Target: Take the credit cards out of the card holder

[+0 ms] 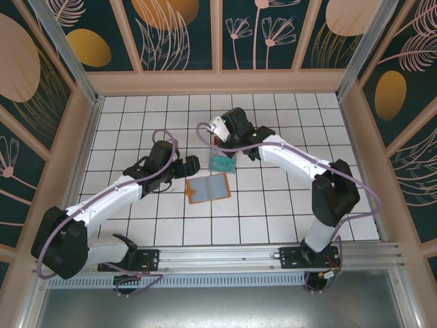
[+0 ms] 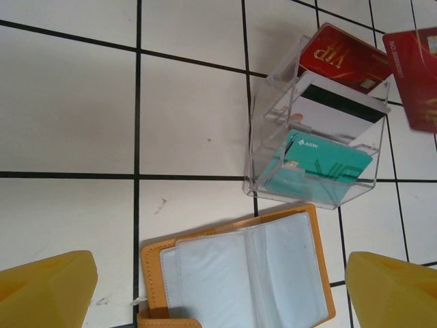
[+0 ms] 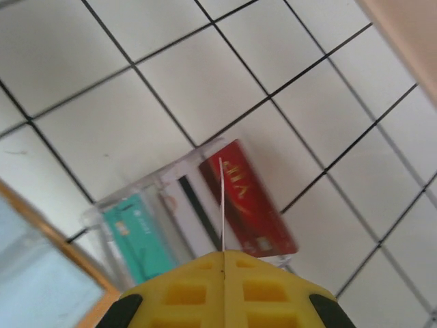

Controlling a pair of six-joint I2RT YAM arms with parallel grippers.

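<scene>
Orange-tan card holder [image 2: 235, 273], pale blue-grey inside

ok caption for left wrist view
Left hand open by the unfolded card holder; clear rack holds teal card, white card, red card

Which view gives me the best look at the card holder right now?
Left wrist: the card holder lies open up close, pockets visible, near edge cropped. Top external shows it whole but small; right wrist catches one corner.
</scene>
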